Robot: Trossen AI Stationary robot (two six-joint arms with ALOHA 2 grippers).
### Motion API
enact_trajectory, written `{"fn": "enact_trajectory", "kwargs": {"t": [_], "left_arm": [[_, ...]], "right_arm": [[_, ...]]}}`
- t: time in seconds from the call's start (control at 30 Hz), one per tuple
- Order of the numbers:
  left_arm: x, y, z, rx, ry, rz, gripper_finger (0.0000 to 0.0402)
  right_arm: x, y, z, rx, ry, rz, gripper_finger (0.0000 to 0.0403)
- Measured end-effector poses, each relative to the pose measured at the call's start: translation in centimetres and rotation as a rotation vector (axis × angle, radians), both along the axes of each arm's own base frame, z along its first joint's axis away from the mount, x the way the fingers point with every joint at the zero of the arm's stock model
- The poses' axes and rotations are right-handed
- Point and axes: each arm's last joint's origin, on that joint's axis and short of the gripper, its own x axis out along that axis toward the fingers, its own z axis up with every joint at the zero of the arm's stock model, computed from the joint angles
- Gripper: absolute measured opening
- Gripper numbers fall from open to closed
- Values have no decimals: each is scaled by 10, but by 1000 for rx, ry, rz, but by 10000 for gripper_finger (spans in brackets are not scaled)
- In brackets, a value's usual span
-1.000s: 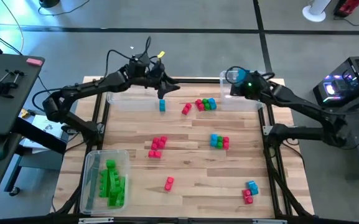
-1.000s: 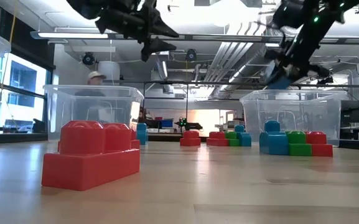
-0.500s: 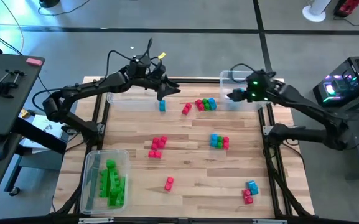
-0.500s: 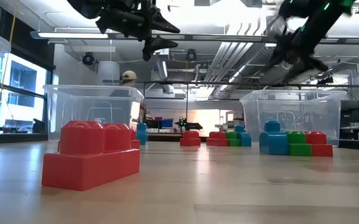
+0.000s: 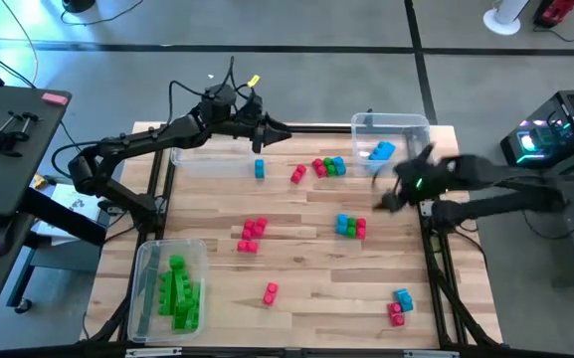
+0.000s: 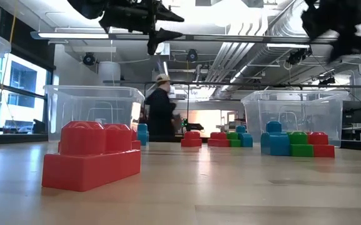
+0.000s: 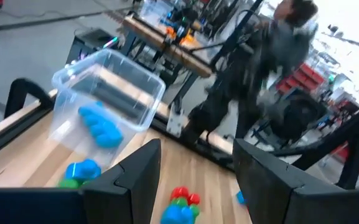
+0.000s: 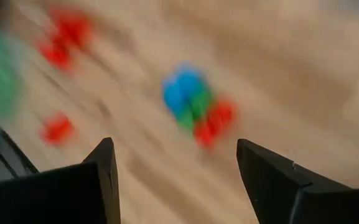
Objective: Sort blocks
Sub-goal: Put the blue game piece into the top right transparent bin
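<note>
A robotics lab: exposed ceiling ducts (image 6: 243,53), equipment benches (image 7: 167,37), a person (image 6: 161,112) walking behind.

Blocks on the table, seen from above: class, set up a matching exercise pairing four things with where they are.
Things:
1. green blocks
2. blue block
3. lone blue block
4. lone red block

Places:
A. in the bin at the far right corner
B. on bare wood near the front
C. in the bin at the front left corner
D. on the table below the left gripper

Pairs: 1-C, 2-A, 3-D, 4-B
</note>
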Motion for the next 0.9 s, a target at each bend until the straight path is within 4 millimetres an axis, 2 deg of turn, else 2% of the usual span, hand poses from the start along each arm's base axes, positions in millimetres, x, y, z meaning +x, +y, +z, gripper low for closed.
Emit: {"fn": "enact_trajectory", "kwargs": {"t": [0.2,0.3,0.5,0.67,0.9], "left_arm": [[1,0,5,-26,-50,8,184],[1,0,6,-25,-53,8,184],[1,0,6,-32,-53,8,184],[1,0,6,-24,-53,7,184],[1,0,6,-22,-52,6,184]], "right_arm": [[9,58,-46,226,313,105,204],[4,85,-56,278,403,83,204],[-6,132,-70,489,447,-43,204],[-18,152,-88,463,558,-159,204],[-6,169,-106,440,569,-158,204]]}}
